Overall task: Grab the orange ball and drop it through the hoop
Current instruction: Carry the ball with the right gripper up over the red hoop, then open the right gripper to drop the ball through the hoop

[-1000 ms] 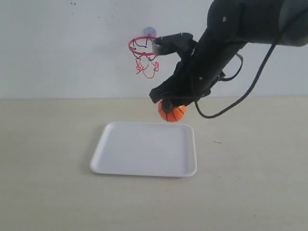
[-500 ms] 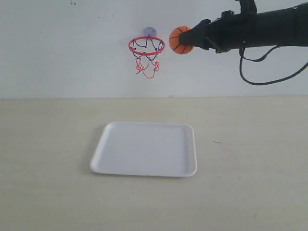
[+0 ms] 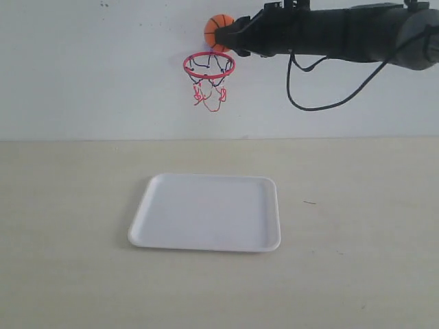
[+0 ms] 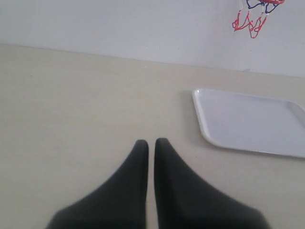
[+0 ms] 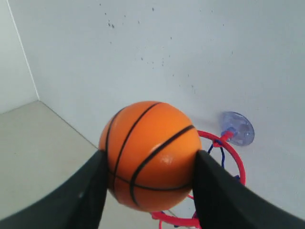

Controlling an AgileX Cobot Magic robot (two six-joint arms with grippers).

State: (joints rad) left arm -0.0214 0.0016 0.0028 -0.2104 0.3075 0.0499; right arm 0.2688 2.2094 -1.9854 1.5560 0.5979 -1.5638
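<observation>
My right gripper [image 3: 230, 35] is shut on the orange ball [image 3: 219, 31], holding it high against the white wall, just above the red ring of the hoop [image 3: 208, 65]. In the right wrist view the orange ball [image 5: 150, 155] fills the gap between my two dark fingers [image 5: 76, 195], with the hoop [image 5: 228, 162] and its clear suction cup [image 5: 237, 128] right behind and below it. The net hangs under the ring. My left gripper [image 4: 148, 144] is shut and empty, low over the table, out of the exterior view.
A white tray [image 3: 206, 211] lies on the beige table below the hoop; the same tray [image 4: 248, 121] shows to the side in the left wrist view. The right arm and its black cable [image 3: 322, 103] stretch across the upper right.
The right arm has lifted the ball from just above the tray's far edge up to hoop height, then carried it leftward until it sits over the ring.
</observation>
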